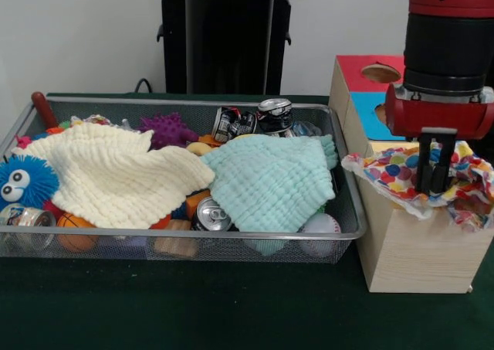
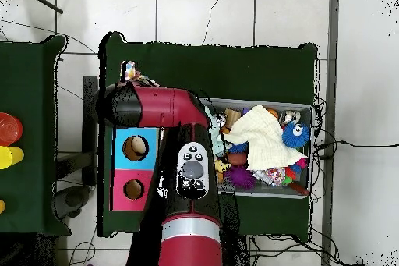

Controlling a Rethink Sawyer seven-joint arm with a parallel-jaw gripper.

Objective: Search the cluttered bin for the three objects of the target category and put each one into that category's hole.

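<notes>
Confetti cloth (image 1: 401,174): white, thin, crumpled, multicoloured dot patches, draped over yellow top of light-wood box (image 1: 413,249), directly under and around claw (image 1: 432,181). Hole not visible, hidden by cloth. Claw pointing straight down, black fingers narrowly set, tips sunk into cloth folds; closed, but whether clamped on cloth cannot be told. Away from claw toward picture left in front view: wire-mesh bin (image 1: 351,234), silver, thick rim, shallow, rectangular. Mint-green cloth (image 1: 270,180), waffle-textured, soft, on bin's side nearer claw, atop clutter. Cream cloth (image 1: 116,176), waffle-textured, rumpled, farther from claw. Blue fuzzy ball with eyes (image 1: 23,181) at far end. Purple spiky toy (image 1: 168,128), crushed cans (image 1: 255,120), soda can (image 1: 210,215), white baseball (image 1: 319,225) amid clutter.
</notes>
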